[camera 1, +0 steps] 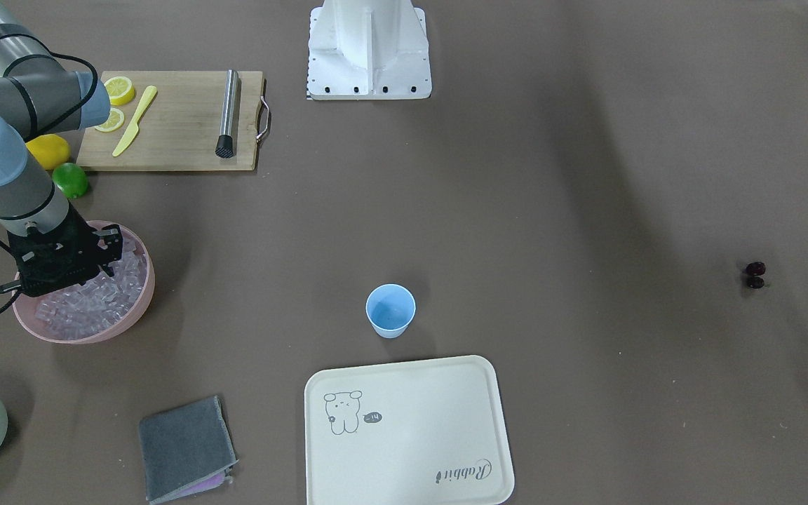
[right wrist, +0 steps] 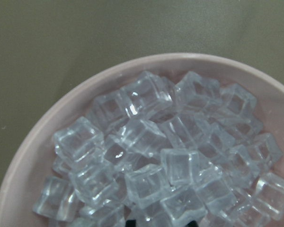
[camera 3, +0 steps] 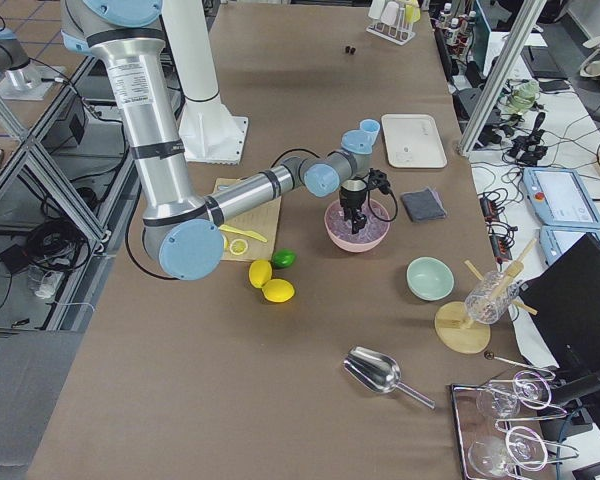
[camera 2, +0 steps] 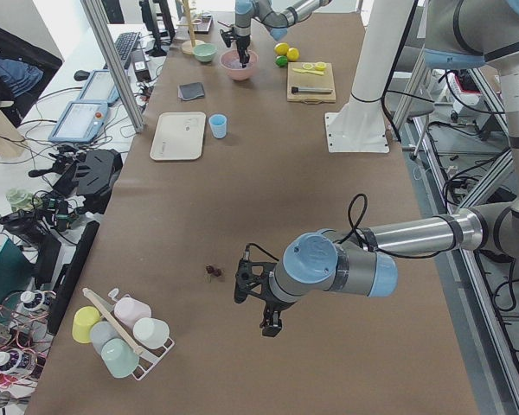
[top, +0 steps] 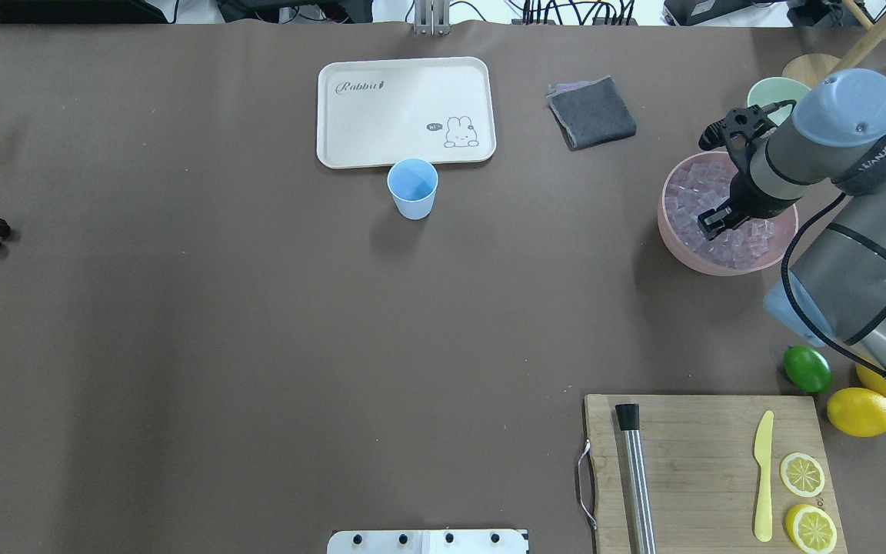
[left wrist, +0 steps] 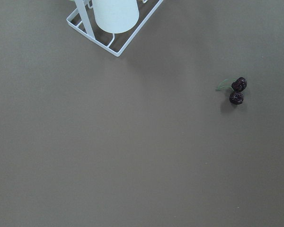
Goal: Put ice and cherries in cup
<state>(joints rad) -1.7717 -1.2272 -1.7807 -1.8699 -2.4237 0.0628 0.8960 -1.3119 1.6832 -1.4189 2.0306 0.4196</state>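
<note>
Blue plastic cup (top: pixel 412 187) stands mid-table just beside the tray (top: pixel 404 108), on its near side, and looks empty, so I judge nothing delivered yet: both ice and cherries are left to do. Ice (right wrist: pixel 151 156) is all heaped in the pink bowl (camera 1: pixel 81 335) at the right, too many cubes to count. Right gripper (top: pixel 714 221) is down in that heap; the wrist view shows two dark tips apart at the frame edge with cubes between, can't tell if it is pinching one. Cherries (left wrist: pixel 238 91) lie on bare table at the far left, well apart from the cup: one pair, two fruits, green stem. Left gripper (camera 2: pixel 253 298) hangs near them, not touching; seen only from the side, so spread or pressed together I cannot tell. Counts: one blue cup, one tray, one pink bowl, two arms.
</note>
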